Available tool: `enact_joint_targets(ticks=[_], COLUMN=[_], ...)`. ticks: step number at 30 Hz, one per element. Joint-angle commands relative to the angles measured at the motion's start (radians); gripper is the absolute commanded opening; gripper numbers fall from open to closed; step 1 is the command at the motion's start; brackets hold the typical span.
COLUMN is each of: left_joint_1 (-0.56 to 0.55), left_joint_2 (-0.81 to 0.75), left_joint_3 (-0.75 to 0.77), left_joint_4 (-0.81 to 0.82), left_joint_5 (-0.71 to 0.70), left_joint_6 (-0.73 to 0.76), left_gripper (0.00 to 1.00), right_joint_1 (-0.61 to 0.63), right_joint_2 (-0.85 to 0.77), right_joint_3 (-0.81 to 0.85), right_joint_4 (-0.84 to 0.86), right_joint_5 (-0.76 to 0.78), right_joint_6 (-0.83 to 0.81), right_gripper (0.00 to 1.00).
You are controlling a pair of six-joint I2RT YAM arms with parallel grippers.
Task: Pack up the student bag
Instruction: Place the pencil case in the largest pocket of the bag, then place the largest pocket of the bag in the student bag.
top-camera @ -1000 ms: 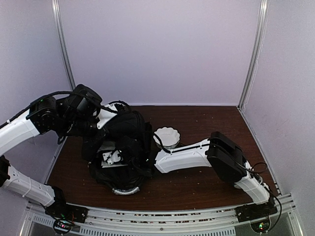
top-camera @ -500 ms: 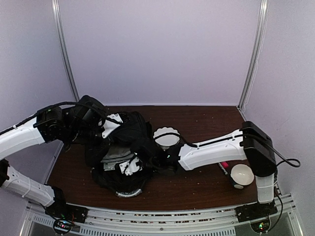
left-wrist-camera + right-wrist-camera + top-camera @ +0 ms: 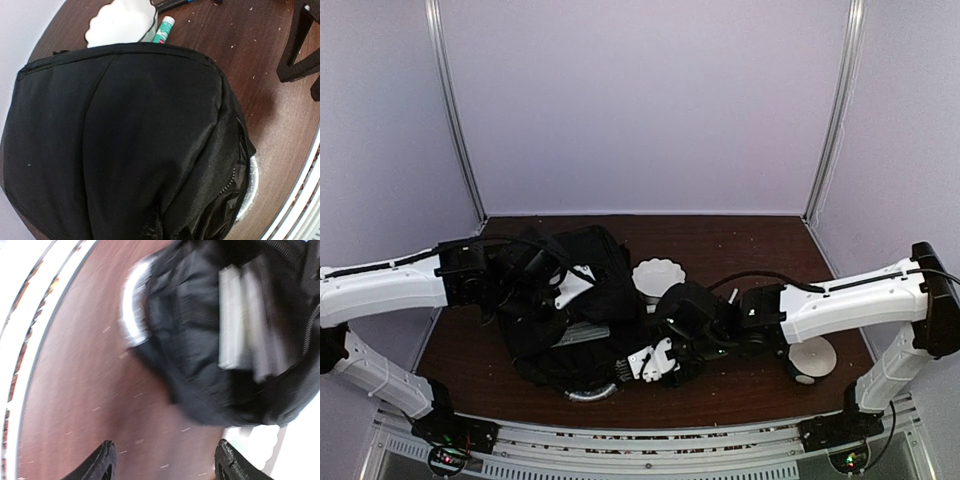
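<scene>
Your left gripper point(image 3: 555, 288), closed, apparently pinches the bag point(image 3: 592, 265) to hold its mouth open; your right gripper point(image 3: 164, 462), fingers wide apart and empty, hovers beside it.

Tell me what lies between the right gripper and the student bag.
Nothing but bare tabletop: the right wrist view shows it between the open right gripper and the student bag.

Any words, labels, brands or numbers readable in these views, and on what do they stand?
None can be read.
Teal-and-white stick beside the student bag: any print is too small to read.
Pale flat items inside the bag: blurred, nothing legible.
</scene>
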Motion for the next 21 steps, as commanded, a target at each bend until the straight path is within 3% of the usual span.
enact_joint_targets(ticks=[1,8,13,16,18,21], left_joint_1=[0.016,0.016,0.013,0.013,0.013,0.015], left_joint_2=[0.093,0.209,0.209,0.108,0.024,-0.102], left_joint_3=[-0.024,-0.058,-0.052,-0.072,-0.094,-0.142], left_joint_4=[0.133,0.193,0.195,0.194,0.193,0.173], left_joint_5=[0.065,0.120,0.151,0.107,0.047,-0.053], left_joint_6=[-0.029,-0.034,-0.039,-0.058,-0.100,-0.206], left_gripper=[0.00,0.01,0.43,0.51,0.61,0.66], right_joint_1=[-0.031,-0.097,-0.183,-0.205,-0.206,-0.204], right_joint_2=[-0.026,-0.118,-0.118,-0.107,-0.101,-0.069], right_joint_3=[-0.032,-0.087,-0.066,-0.035,-0.015,0.044], right_joint_4=[-0.086,-0.132,-0.169,-0.179,-0.179,-0.199], right_joint_5=[-0.115,-0.231,-0.320,-0.313,-0.286,-0.276], right_joint_6=[0.131,0.165,0.216,0.236,0.235,0.219], right_gripper=[0.67,0.62,0.62,0.62,0.62,0.62])
